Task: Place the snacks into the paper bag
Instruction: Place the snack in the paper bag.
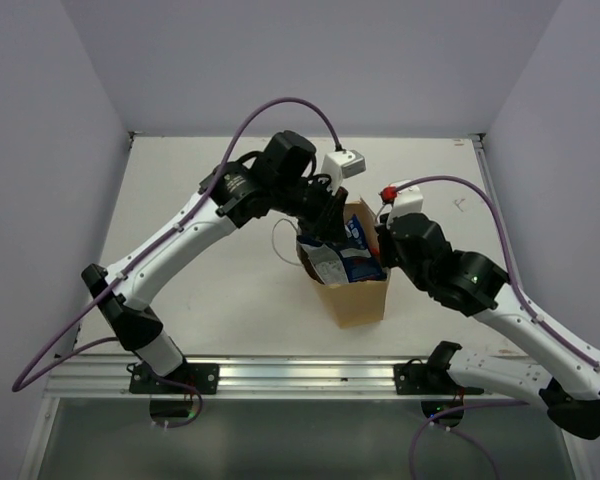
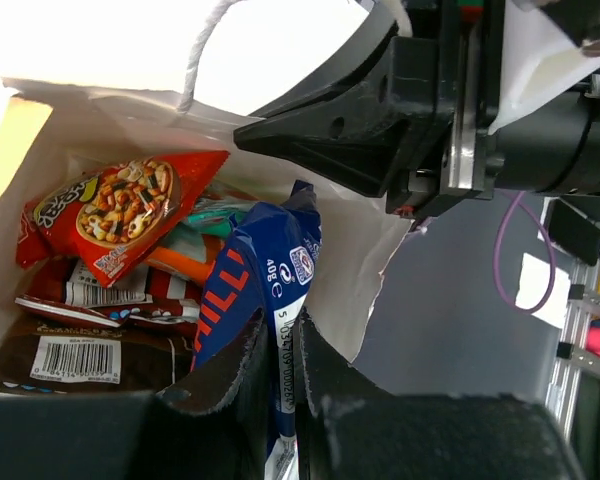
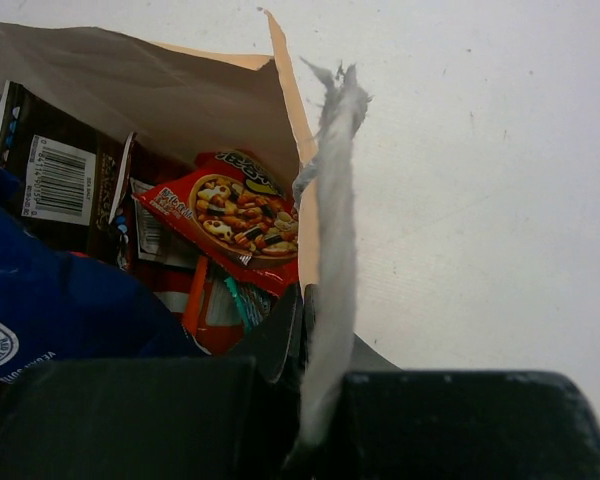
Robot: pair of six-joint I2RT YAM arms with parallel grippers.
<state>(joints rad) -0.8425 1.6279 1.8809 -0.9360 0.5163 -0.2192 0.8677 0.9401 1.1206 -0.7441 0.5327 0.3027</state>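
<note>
From above we see only the paper bag (image 1: 358, 295) standing mid-frame with a blue-white packet (image 1: 352, 262) in its mouth. The wrist views look inside, where a red snack-mix packet (image 2: 120, 205) lies over a dark brown packet (image 2: 80, 355). The white table (image 1: 172, 170) sits between pale lilac walls (image 1: 40, 150). The left gripper (image 2: 282, 385) pinches the blue-white packet's edge. The right gripper (image 3: 315, 325) is clamped on the bag's torn rim.
</note>
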